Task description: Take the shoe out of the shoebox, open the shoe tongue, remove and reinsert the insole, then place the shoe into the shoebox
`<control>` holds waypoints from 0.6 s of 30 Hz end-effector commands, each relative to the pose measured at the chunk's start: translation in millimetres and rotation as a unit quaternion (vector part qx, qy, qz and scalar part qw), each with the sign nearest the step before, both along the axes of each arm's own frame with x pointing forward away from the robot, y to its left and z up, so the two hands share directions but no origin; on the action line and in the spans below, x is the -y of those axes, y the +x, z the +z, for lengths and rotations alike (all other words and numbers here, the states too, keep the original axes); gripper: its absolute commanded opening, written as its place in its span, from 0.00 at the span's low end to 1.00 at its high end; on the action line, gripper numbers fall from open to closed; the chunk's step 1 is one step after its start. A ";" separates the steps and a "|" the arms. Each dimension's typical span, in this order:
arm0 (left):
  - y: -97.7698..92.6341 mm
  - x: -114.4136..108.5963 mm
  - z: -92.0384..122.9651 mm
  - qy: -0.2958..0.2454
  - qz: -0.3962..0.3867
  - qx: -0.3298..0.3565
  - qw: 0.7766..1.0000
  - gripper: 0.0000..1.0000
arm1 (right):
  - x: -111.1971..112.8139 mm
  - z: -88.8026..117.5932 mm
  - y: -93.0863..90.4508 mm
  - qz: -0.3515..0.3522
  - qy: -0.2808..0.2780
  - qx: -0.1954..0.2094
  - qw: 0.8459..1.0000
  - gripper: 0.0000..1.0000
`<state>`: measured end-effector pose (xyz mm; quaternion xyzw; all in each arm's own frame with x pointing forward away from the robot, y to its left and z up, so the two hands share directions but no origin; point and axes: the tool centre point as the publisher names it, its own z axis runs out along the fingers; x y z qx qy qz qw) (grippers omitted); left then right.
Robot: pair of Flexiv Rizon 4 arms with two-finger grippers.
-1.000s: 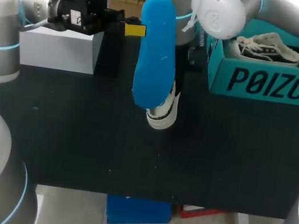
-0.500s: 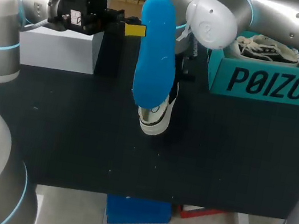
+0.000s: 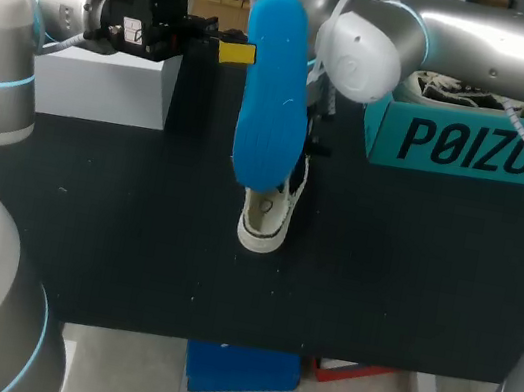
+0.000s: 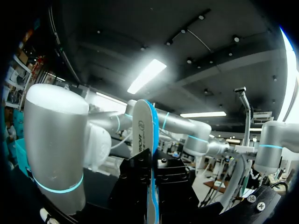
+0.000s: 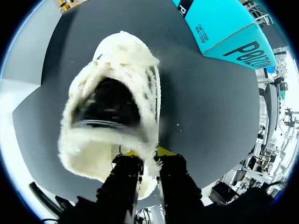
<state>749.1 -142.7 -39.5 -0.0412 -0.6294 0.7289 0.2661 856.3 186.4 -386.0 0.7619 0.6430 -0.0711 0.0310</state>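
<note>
Head and wrist views, one moment. Our left arm comes in from the left, and its gripper is pinching a blue insole, holding it upright above the far middle of the black table. In the left wrist view the insole runs edge-on between the black fingers. Our right arm comes in from the right and reaches past the middle. Its gripper is pinching the rim of the white shoe, with one yellow tip on each side of the shoe's wall. The shoe is seen just below the insole's lower end, its opening turned upward, at the middle of the table. We cannot tell whether it touches the surface. The teal shoebox stands at the far right, well apart from the shoe, with a second shoe inside. A white box stands at the far left.
</note>
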 end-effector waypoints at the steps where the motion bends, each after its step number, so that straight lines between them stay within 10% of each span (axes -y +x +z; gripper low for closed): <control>1: -1.6 0.5 0.5 0.002 0.002 0.000 1.000 0.00 | 1.0 -0.5 -1.7 -0.001 -0.004 0.003 1.000 1.00; 18: -1.6 0.5 0.5 0.002 0.002 0.000 1.000 0.00 | 29.7 42.0 -15.0 -0.023 0.023 0.042 0.999 1.00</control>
